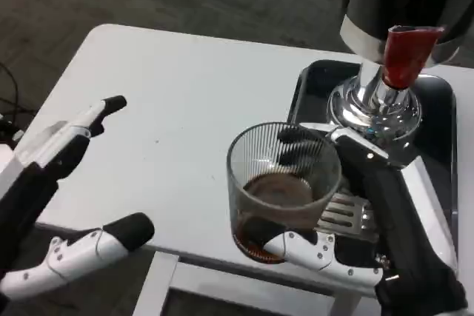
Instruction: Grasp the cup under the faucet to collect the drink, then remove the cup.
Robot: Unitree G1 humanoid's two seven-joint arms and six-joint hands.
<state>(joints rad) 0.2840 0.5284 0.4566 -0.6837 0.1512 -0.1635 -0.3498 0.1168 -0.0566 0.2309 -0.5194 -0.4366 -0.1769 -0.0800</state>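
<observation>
The right hand (pixel 326 205) grips the cup (pixel 283 190), holding brown drink, at seven o'clock from the faucet (pixel 406 53). Keep it upright, move slowly. The left hand (pixel 70 183) waits spread at nine o'clock over the tabletop (pixel 185 94).

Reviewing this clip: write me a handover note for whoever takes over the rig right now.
Right hand grips the ribbed glass cup, which holds some dark drink.
Left hand is open over the table's left edge, holding nothing.
The cup is left of the black drip tray, away from the red faucet.
Done: cup grasped, drink collected, cup moved off.
Left: the cup is still held above the table; set it down if needed.
</observation>
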